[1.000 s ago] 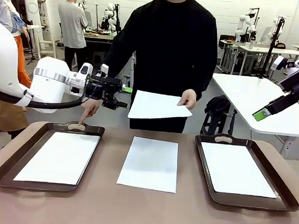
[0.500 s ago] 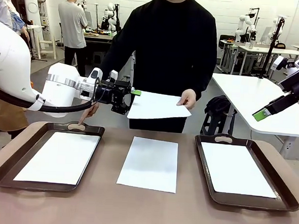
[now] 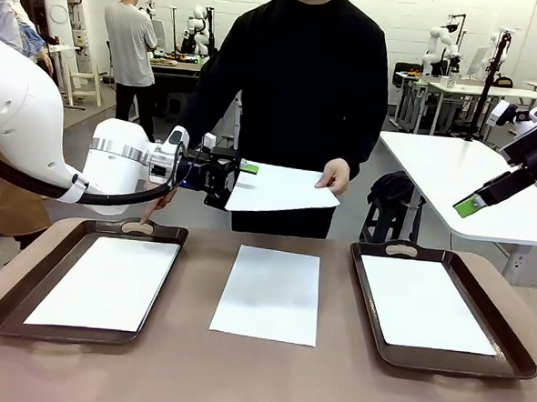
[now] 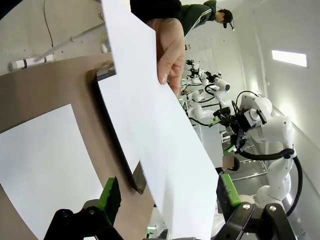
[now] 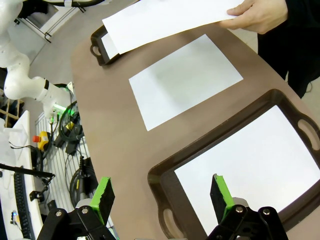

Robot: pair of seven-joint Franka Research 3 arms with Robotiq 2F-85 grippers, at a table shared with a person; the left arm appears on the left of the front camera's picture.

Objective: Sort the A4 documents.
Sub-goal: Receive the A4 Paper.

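Four plain white thin A4 paper sheets: light, limp, slippery, crease-prone. Best taken by flat pinch at free edge.

Front view: held sheet (image 3: 283,188) midair beyond brown table (image 3: 257,383), pinched by person's hand (image 3: 334,176). Others lie in dark brown left tray (image 3: 40,283), on table between trays, and in dark brown right tray (image 3: 483,310). Left gripper (image 3: 239,183) reaches level, jaws apart, astride held sheet's edge opposite hand. Right gripper (image 3: 473,203) raised far right, well apart.

Left wrist view: held sheet passes between green pads (image 4: 109,194), neither visibly pressing.

Right wrist view: jaws apart, empty, above right tray.

Left sheet (image 3: 108,282) is lying in the left tray (image 3: 60,332), right sheet (image 3: 426,304) in the right tray (image 3: 459,363), middle sheet (image 3: 267,294) on the worktop (image 3: 266,383) between them. Behind, raised sheet (image 3: 283,188) is hanging between hand (image 3: 334,176) and left end effector (image 3: 238,183).
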